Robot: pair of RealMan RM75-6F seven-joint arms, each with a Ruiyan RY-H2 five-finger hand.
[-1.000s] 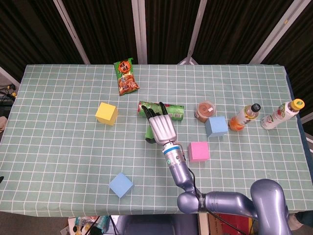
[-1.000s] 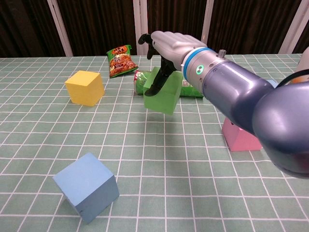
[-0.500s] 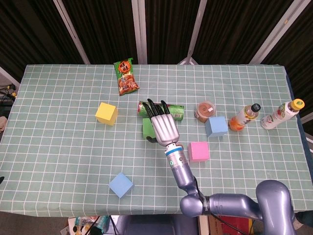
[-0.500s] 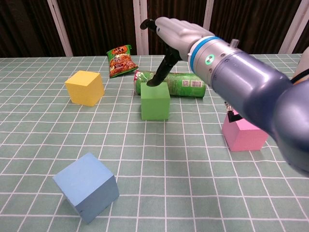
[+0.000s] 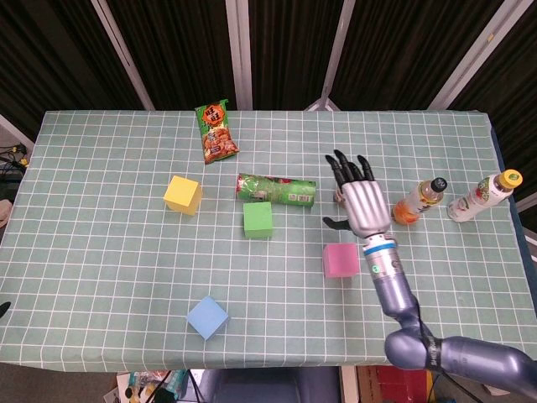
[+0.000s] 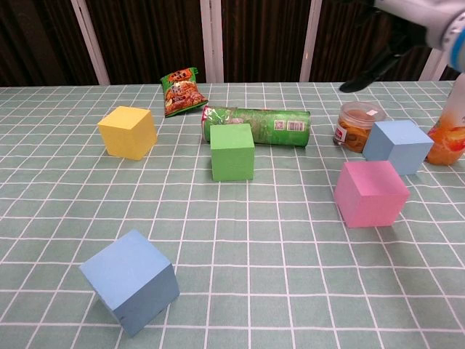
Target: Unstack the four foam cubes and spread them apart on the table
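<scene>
Hovering right hand with fingers spread, green cube beside green canister, label unreadable

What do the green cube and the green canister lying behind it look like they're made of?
The green cube looks like matte foam: flat colour, no glare, slightly soft edges. The green canister looks like a paperboard tube under a glossy printed wrap, with sheen along its side; the core material can't be told for certain.
</scene>
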